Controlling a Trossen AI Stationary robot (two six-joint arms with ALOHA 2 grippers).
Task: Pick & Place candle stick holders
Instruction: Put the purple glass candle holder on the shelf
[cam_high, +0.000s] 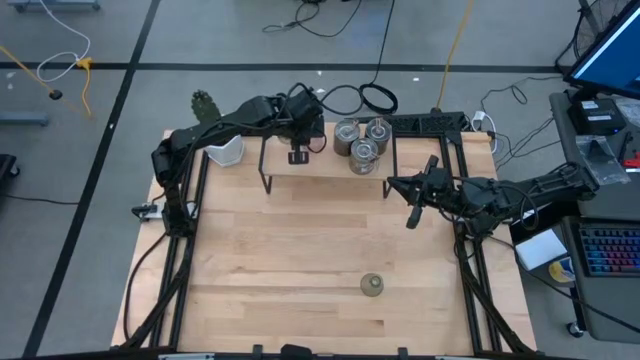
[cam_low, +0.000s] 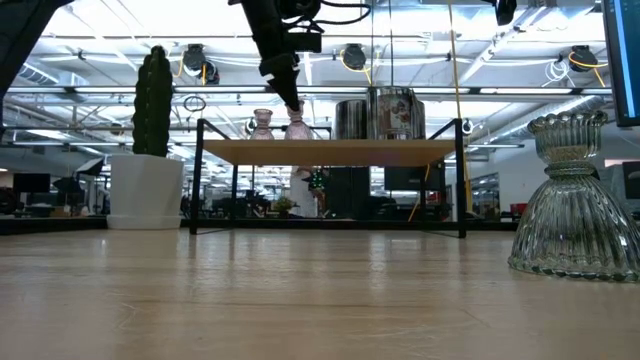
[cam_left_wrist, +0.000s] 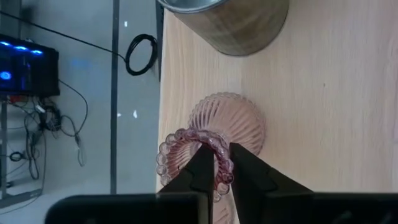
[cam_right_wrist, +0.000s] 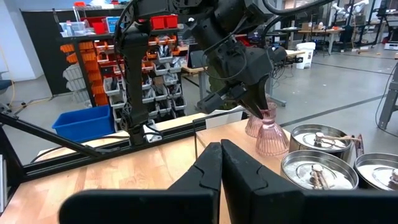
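My left gripper (cam_left_wrist: 224, 163) reaches over the raised wooden shelf (cam_low: 330, 151) at the table's far side and is shut on a pinkish glass candle stick holder (cam_left_wrist: 227, 121). A second pinkish holder (cam_low: 262, 123) stands beside it on the shelf. Three silvery metal cylinders (cam_high: 362, 145) stand on the shelf toward the right. The olive-green holder (cam_high: 372, 286) stands on its wide base near the table's front edge; it also shows in the low view (cam_low: 570, 200). My right gripper (cam_high: 413, 213) is shut and empty, in the air right of the table's middle. My left gripper pinches the pinkish holder's beaded top rim (cam_left_wrist: 221, 167) between its two fingers, one finger (cam_left_wrist: 200, 169) inside the cup and one (cam_left_wrist: 250, 173) outside. The fingers come from above, slanting down. The holder stands upright with its base (cam_right_wrist: 272, 149) on the shelf.
A cactus (cam_low: 153, 100) in a white pot (cam_low: 146, 190) stands at the far left of the table beside the shelf. The shelf rests on thin black legs (cam_low: 198, 180). Bare wood (cam_high: 300, 250) stretches between the shelf and the table's front edge.
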